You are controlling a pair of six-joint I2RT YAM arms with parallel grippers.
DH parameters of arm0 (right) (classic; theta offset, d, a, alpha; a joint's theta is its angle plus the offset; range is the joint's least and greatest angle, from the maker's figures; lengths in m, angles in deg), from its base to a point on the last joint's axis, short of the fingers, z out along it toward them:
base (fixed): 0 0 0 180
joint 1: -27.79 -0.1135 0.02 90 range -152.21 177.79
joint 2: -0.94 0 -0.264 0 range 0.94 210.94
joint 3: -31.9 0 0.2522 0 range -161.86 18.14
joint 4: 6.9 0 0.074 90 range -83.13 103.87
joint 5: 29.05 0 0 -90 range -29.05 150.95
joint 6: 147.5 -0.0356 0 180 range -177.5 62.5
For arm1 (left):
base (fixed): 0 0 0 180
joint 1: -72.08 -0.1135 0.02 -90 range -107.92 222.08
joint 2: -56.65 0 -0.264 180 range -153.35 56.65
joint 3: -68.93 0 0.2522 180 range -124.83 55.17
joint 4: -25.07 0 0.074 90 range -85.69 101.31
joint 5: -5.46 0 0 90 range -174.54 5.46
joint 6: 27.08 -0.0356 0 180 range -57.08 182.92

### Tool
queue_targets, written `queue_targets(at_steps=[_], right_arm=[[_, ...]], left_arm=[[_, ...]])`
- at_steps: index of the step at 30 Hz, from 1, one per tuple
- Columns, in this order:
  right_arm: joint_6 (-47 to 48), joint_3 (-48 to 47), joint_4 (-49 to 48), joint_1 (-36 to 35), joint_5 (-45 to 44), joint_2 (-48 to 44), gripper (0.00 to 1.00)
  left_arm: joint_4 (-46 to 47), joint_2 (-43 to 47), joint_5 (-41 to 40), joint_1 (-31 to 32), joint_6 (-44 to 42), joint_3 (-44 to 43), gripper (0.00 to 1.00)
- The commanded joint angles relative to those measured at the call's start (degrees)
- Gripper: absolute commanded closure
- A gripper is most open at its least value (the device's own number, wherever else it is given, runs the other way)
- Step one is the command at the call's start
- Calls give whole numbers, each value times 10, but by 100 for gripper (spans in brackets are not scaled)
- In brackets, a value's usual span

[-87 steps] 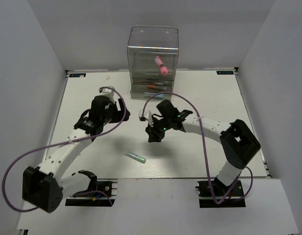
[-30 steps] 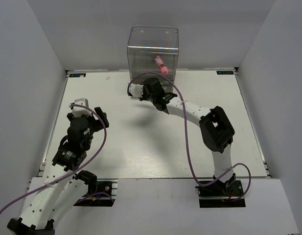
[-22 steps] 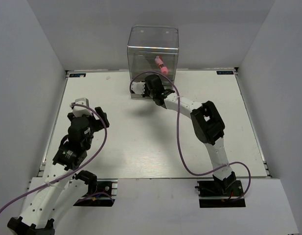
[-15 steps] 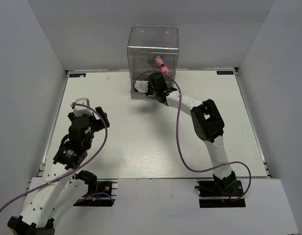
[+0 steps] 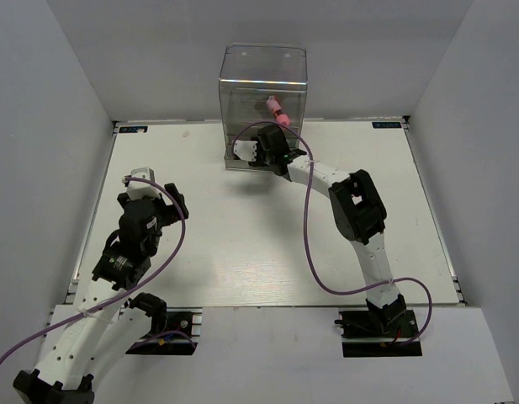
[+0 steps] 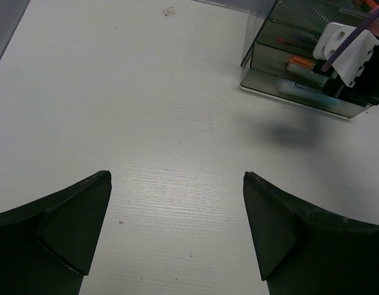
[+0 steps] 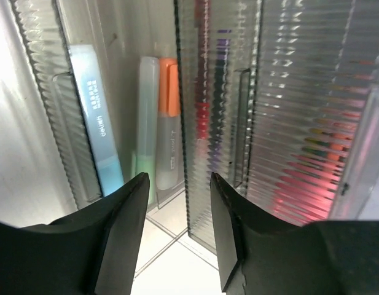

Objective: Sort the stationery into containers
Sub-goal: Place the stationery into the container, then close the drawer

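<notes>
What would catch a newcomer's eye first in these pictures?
The clear organiser at the far edge of the table, with a pink stubby cylinder in its tall top compartment and the right gripper right up at its drawers. The right wrist view shows a light-blue marker, a green-ended marker and an orange-tipped marker side by side inside a drawer. The left gripper hangs open, short of the organiser.

Clear organiser holds a pink cylinder up top, light-blue marker and orange-tipped marker in a drawer.
</notes>
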Motion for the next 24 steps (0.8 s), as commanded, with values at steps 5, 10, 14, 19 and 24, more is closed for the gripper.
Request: queue_targets(at_steps=[5, 10, 14, 19, 24], right_arm=[[-38, -21, 40, 4, 43, -23, 51], [-52, -47, 151, 7, 178, -50, 100], [7, -32, 216, 3, 238, -59, 100], [22, -39, 254, 2, 263, -41, 100], [20, -42, 244, 6, 263, -31, 100]], left_arm=[[5, 2, 1, 0, -6, 3, 2], [5, 2, 1, 0, -6, 3, 2], [5, 2, 1, 0, -6, 3, 2], [5, 2, -4, 0, -6, 3, 2], [5, 2, -4, 0, -6, 3, 2]])
